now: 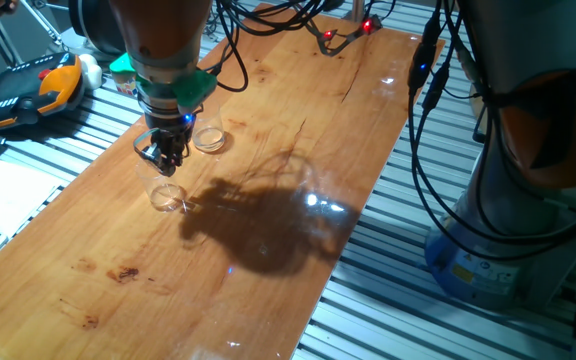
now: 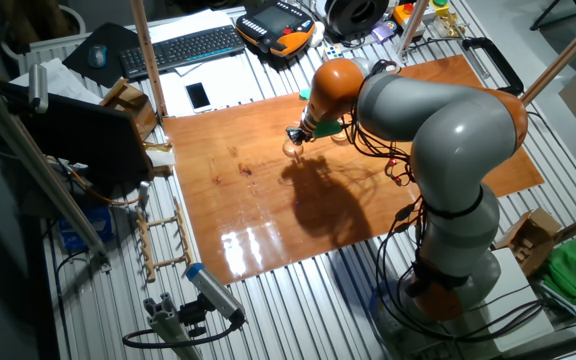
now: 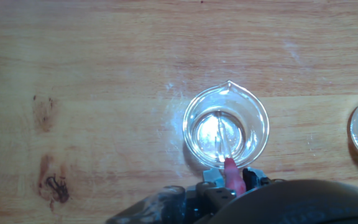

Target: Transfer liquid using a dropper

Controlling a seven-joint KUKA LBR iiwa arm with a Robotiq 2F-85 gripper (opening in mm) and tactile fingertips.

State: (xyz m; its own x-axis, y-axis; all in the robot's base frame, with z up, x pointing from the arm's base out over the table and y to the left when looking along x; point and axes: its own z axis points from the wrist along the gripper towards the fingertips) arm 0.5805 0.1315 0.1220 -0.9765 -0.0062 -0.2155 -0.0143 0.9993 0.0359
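Under the gripper (image 1: 171, 158) on the wood table (image 1: 268, 250), a clear beaker (image 3: 226, 128) holds shallow glinting liquid (image 3: 210, 138). Dropper (image 3: 224, 144): thin, see-thru, pink top; long axis approx. vertical, tip down in the liquid. Fingers look pinched on it, prob.; view's poor. 2nd cup (image 1: 208, 137) nearby.

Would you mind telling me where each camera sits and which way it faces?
One fixed view: low at the table's end, looking along the board; gripper above a clear cup.
The other fixed view: high, robot base's side; whole arm visible.
Hand view: straight down on the cup, dropper inside; fingers barely visible.
Shared: the same cup and a second cup.
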